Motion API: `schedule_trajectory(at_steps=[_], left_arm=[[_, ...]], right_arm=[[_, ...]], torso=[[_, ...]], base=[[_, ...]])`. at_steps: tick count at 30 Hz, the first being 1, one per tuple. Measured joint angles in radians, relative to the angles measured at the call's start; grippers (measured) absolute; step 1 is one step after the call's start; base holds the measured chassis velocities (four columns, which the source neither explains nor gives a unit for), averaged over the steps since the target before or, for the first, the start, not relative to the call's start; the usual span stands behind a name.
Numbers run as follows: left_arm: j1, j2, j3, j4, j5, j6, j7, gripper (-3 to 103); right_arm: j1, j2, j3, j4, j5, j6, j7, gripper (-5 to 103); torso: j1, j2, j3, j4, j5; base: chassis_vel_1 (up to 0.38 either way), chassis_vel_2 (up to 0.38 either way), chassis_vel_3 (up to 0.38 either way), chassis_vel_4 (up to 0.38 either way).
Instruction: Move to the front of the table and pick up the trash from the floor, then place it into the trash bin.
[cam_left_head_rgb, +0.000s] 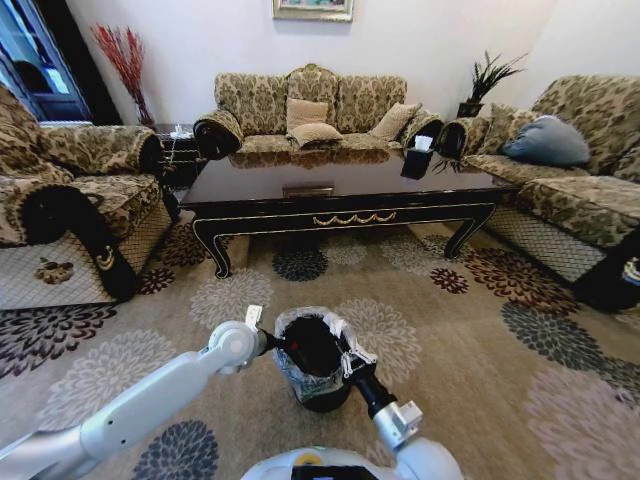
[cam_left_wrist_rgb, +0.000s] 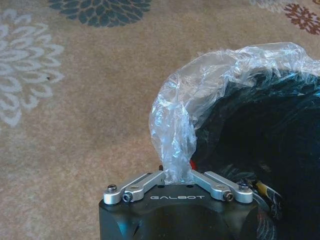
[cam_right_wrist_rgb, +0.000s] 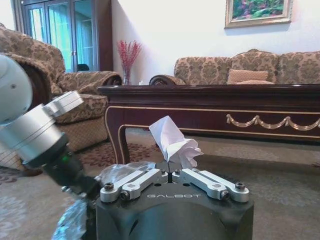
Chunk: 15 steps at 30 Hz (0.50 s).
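The drop-off step looks to be in hand: both arms meet at the trash bin (cam_left_head_rgb: 312, 362), which stands on the flowered carpet (cam_left_head_rgb: 470, 360) in front of the dark wood coffee table (cam_left_head_rgb: 340, 190). The right claw (cam_right_wrist_rgb: 172, 167) is closed on a crumpled white tissue (cam_right_wrist_rgb: 175, 142), beside the bin's rim. The left claw (cam_left_wrist_rgb: 176, 175) pinches the bin's translucent liner (cam_left_wrist_rgb: 200, 90), apparently holding the mouth open. Next, the tissue must be brought over the opening and released. The bin's contents are too dark to make out.
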Motion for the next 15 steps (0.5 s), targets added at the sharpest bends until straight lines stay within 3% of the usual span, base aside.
schedule_trajectory(at_steps=[4,15], left_arm=[[0.001,-0.017,0.0,0.004,0.003,0.0,-0.003,0],[0.017,-0.003,-0.016,0.001,0.006,0.0,-0.003,0]], right_arm=[[-0.015,0.003,-0.004,-0.007,-0.021,0.004,-0.033,-3],[-0.007,0.002,-0.007,-0.025,-0.03,0.01,-0.042,38]], torso=[[0.0,0.0,0.0,-0.0003,0.0],[0.0,0.0,0.0,-0.0002,0.0]], base=[[0.0,0.0,0.0,0.0],[0.0,0.0,0.0,0.0]])
